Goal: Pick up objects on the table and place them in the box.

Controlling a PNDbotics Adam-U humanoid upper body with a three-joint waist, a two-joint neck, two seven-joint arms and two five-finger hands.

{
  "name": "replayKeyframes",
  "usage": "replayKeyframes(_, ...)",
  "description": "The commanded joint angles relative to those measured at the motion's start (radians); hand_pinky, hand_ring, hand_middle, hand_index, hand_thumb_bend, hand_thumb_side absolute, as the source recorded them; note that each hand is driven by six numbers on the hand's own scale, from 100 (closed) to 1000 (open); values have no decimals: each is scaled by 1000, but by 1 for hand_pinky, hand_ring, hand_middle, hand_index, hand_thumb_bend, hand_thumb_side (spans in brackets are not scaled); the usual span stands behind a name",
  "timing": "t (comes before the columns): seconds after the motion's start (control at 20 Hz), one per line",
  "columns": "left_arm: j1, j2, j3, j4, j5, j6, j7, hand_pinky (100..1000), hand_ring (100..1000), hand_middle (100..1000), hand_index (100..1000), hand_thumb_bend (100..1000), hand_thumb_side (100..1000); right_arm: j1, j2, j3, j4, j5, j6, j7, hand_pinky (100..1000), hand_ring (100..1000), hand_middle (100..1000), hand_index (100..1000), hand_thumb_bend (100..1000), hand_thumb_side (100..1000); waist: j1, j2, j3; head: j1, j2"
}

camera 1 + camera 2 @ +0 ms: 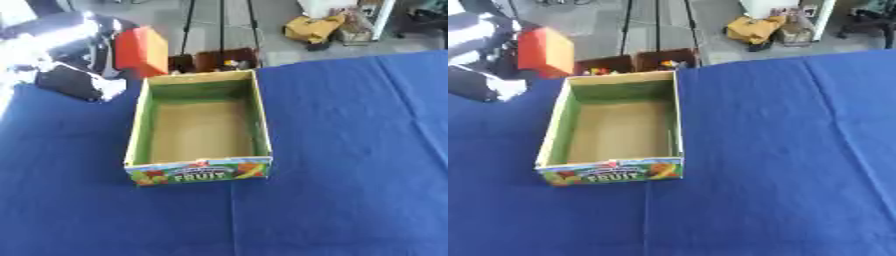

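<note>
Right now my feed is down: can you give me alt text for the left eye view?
The robot's left hand holds a red-orange block above the blue cloth-covered table, just beyond the far left corner of an empty open cardboard box printed FRUIT on its near wall. The right hand is out of view.

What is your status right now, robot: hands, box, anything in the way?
Left robot hand holds orange-red block beyond the box's far left corner. Right robot hand out of view. Box empty, upright. Nothing blocking.
</note>
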Motion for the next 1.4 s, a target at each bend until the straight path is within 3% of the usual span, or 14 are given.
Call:
replayKeyframes(0.05, -31, -13, -16, 60, -39, -21, 7, 100, 358, 464, 673, 100, 251, -13, -8, 3, -19, -14, -2, 8, 724, 837, 551, 739, 267, 866, 13, -27, -6, 7, -16)
replayKeyframes(0.4, -37, -62, -55, 211, -109, -95, 11, 100, 358, 462, 664, 100, 246, -22, -7, 7, -19, -24, -5, 16, 725, 837, 550, 739, 266, 862, 19, -18, -28, 12, -20)
replayKeyframes(0.75, -43, -88, -61, 304, -139, -122, 11, 100, 361, 485, 682, 100, 245, -25, -6, 9, -19, -29, -4, 23, 727, 839, 549, 740, 274, 855, 24, -14, -38, 13, -18)
replayKeyframes(0.85, -43, -93, -63, 317, -145, -131, 4, 100, 388, 535, 724, 100, 244, -26, -5, 9, -19, -30, -4, 25, 727, 840, 549, 741, 274, 853, 25, -12, -40, 13, -19)
replayKeyframes(0.95, -42, -96, -67, 324, -151, -141, -12, 100, 431, 646, 849, 100, 261, -26, -5, 9, -19, -31, -4, 26, 727, 840, 549, 741, 274, 854, 26, -12, -42, 12, -19)
replayKeyframes(1.1, -40, -96, -73, 327, -160, -174, -63, 147, 521, 819, 1000, 100, 395, -26, -4, 8, -19, -32, -3, 28, 728, 840, 548, 741, 277, 852, 26, -11, -42, 11, -20)
replayKeyframes(1.25, -39, -93, -71, 317, -166, -215, -108, 221, 604, 914, 1000, 100, 435, -25, -3, 8, -19, -32, -2, 30, 729, 841, 548, 740, 277, 850, 24, -12, -38, 10, -20)
replayKeyframes(1.4, -38, -90, -67, 306, -187, -247, -121, 245, 624, 977, 1000, 100, 478, -25, -2, 7, -19, -33, -1, 31, 729, 841, 547, 739, 279, 851, 23, -12, -38, 10, -21)
